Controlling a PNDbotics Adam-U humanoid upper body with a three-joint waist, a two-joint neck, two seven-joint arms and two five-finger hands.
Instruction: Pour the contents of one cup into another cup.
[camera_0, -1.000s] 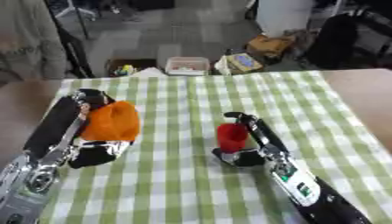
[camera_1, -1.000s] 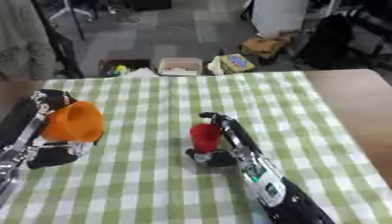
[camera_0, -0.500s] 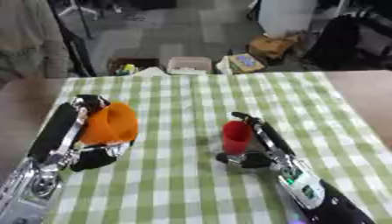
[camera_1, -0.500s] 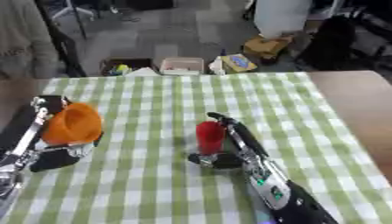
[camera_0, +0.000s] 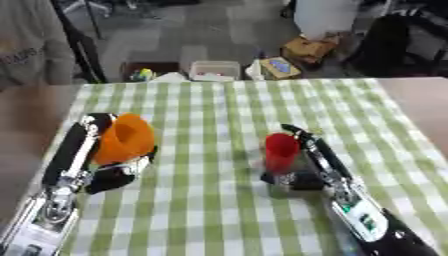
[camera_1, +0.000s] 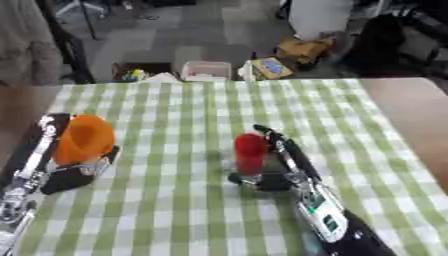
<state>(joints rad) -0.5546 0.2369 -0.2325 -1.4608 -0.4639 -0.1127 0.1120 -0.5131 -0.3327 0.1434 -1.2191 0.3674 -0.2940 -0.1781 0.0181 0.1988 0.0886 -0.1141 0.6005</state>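
Boxes (camera_0: 216, 70) beyond checked tablecloth (camera_0: 219, 115)

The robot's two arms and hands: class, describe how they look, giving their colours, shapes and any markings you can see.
Both arms are long and slim, mostly black with silver metal sections. The right arm has a silver forearm stretch with a white panel bearing a small green mark, ending in a black hand. The left arm has a black padded upper length and silver joint parts lower down, with a black left hand.
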